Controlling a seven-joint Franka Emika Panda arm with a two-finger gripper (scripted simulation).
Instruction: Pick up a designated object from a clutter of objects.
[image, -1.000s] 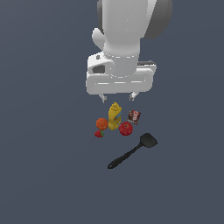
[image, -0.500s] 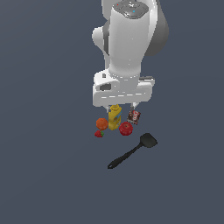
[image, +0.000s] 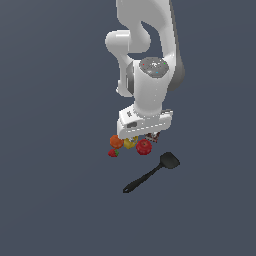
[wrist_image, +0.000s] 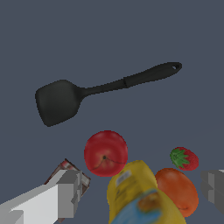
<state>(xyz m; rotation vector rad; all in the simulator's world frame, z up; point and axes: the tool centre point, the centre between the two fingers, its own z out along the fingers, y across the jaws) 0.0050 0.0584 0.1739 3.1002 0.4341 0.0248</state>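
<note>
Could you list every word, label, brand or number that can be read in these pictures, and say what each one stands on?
No text can be read.
Yellow mustard bottle: a label patch in blue and white shows, its print too blurred to read.
Small dark red-brown box: printed faces, mostly hidden behind a gripper finger, nothing legible.
Red apple, orange ball, strawberry, black spatula: no markings.

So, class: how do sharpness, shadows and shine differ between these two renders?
Exterior view: sharp, evenly lit, no cast shadows on the floor; the arm hides part of the clutter. Wrist view: the apple shows soft shine, the mustard bottle looms large and cropped, and the spatula looks matte.
</note>
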